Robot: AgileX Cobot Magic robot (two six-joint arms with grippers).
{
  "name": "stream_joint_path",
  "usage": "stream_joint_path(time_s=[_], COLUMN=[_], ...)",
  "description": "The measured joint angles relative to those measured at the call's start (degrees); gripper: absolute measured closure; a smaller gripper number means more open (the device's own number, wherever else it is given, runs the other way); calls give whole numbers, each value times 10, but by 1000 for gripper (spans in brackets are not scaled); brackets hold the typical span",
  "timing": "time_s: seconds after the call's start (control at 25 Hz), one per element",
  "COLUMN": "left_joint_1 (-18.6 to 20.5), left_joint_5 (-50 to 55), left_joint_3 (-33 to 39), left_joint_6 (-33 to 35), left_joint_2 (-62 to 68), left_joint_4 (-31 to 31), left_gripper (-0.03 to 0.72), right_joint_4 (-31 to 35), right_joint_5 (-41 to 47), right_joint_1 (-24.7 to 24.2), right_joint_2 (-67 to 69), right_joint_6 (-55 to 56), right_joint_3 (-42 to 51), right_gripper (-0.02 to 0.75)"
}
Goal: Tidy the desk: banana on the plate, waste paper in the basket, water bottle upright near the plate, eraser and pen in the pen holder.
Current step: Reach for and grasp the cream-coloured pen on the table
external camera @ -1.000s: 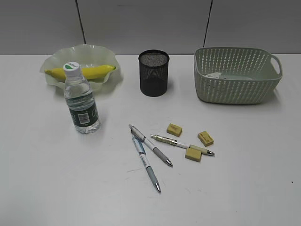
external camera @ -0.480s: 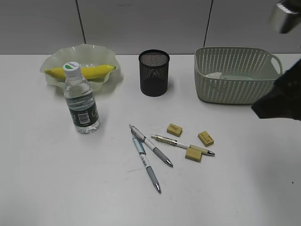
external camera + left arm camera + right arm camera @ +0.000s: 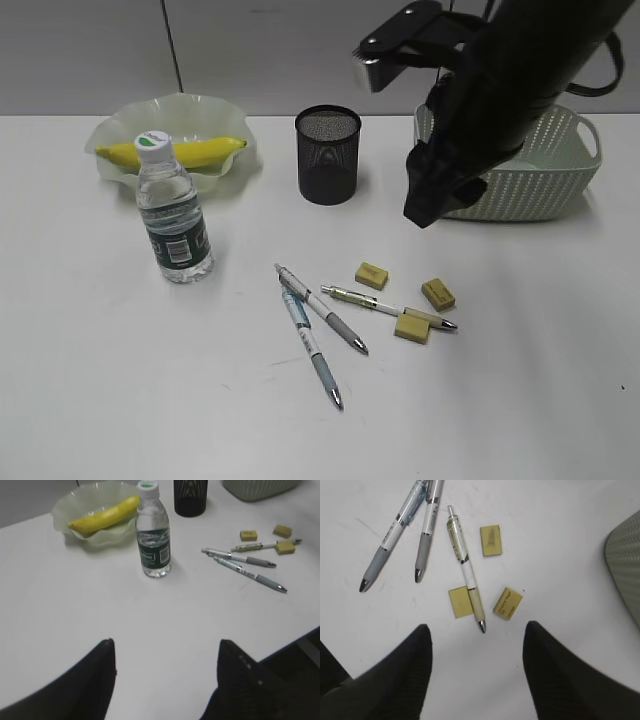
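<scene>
Nearest, three pens (image 3: 318, 335) and three yellowish erasers (image 3: 411, 328) lie loose on the desk (image 3: 120, 380), presumably waiting for the pen holder (image 3: 327, 155). Right gripper (image 3: 476, 672) hovers above them, jaws spread, holding nothing; likely lining up a pick. Left gripper (image 3: 165, 672) likewise spread, empty. Farther: water bottle (image 3: 172, 210) upright, clear, green label, near plate (image 3: 215, 112); banana (image 3: 180, 153) in plate. Basket (image 3: 575, 165) rearmost; contents unclear.

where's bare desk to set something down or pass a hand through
Free: the wide near strip of the desk in front of the water bottle, the gap between the bottle and the pens, and the right side in front of the basket. Crowded: the middle, where three pens and three erasers lie close together.
</scene>
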Motion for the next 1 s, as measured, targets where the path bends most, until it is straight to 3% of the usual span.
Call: stream_joint_path(time_s=[0.4,1.0], left_joint_1=[0,0], left_joint_5=[1,1], left_joint_3=[0,0], left_joint_6=[0,0], left_joint_2=[-27,-27], left_joint_4=[-1,-1], left_gripper=[218,220], right_joint_4=[-37,-48], right_joint_5=[27,-30], right_joint_1=[47,48], right_joint_2=[132,247], right_joint_6=[-1,-67], right_joint_3=[-62,-65], right_gripper=[331,335])
